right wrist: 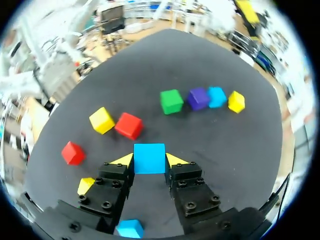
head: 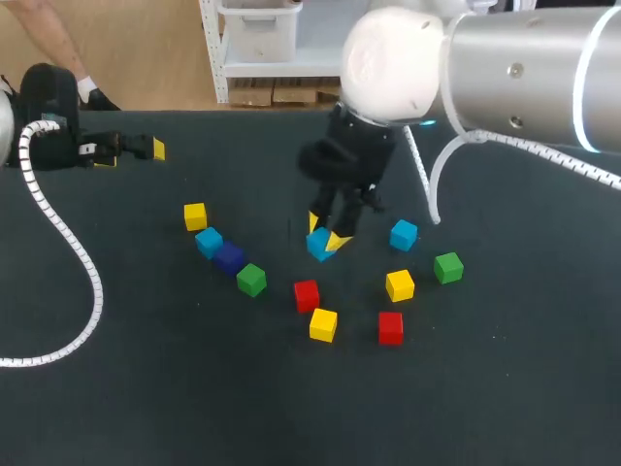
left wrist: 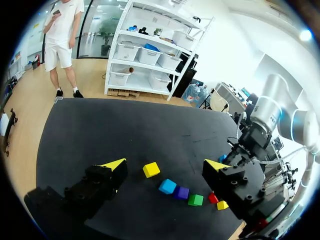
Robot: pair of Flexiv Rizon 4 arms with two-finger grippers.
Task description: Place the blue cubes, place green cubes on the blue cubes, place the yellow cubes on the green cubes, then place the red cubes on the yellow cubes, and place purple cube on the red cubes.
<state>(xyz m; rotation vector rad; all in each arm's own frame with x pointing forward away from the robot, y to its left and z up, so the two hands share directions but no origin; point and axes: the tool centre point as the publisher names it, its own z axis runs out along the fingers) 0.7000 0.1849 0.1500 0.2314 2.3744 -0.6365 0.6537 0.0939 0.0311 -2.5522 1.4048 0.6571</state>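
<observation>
My right hand [right wrist: 149,161] is clenched on a blue cube [head: 318,245]. Both yellow tips press on its two opposite side faces, near the middle of the bench [head: 146,388]. The cube is held above the bench, not resting on it.

I judge the cube to be light, stiff and not fragile, but its faces look smooth, so it may slip if the grip is off centre. The flat opposite faces are the right place to hold it, and the fingers are there.

A cube has no long axis. This one sits square between the fingers with one flat face up, and its sides are turned oblique to the bench edges.

My left hand [left wrist: 166,164] is released, with nothing between its fingers, near the far left corner of the bench.
</observation>
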